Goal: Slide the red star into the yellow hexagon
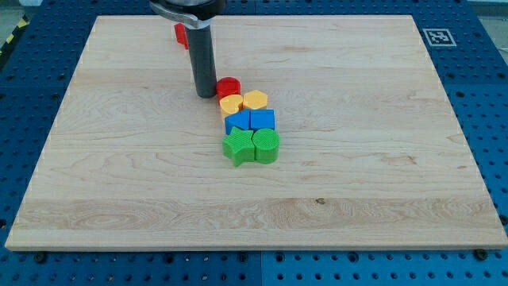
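Note:
My tip [206, 95] rests on the board just left of a round red block [228, 85], touching or nearly touching it. A second red block [181, 34] lies near the view's top, partly hidden behind the rod, so I cannot make out its shape. The yellow hexagon [255, 100] sits right of and just below the round red block. It heads a tight cluster with another yellow block [231, 104] on its left.
Below the yellow blocks lie a blue block [236, 122] and a blue cube [263, 120], then a green star [237, 148] and a rounded green block [267, 147], all packed together. The wooden board [381, 159] sits on a blue pegboard table.

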Robot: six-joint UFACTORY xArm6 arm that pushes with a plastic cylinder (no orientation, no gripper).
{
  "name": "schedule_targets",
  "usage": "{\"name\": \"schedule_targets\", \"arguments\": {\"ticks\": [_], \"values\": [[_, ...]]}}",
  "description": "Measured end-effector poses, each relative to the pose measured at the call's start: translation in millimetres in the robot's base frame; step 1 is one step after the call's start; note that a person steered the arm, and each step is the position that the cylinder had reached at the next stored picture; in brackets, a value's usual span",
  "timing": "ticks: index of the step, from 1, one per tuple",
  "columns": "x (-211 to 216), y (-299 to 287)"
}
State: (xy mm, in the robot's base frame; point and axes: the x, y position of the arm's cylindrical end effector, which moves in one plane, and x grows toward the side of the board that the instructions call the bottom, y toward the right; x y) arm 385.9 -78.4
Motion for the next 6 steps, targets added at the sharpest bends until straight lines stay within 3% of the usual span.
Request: {"name": "schedule_targets", "arguments": {"ticks": [1, 2, 3, 4, 5, 6], "values": [[-3.6, -0.6], [-47.9, -5.6], [-62.7, -53.7], [-98.6, -119.0], [-169.4, -146.8], [-190.8, -124.7]]}}
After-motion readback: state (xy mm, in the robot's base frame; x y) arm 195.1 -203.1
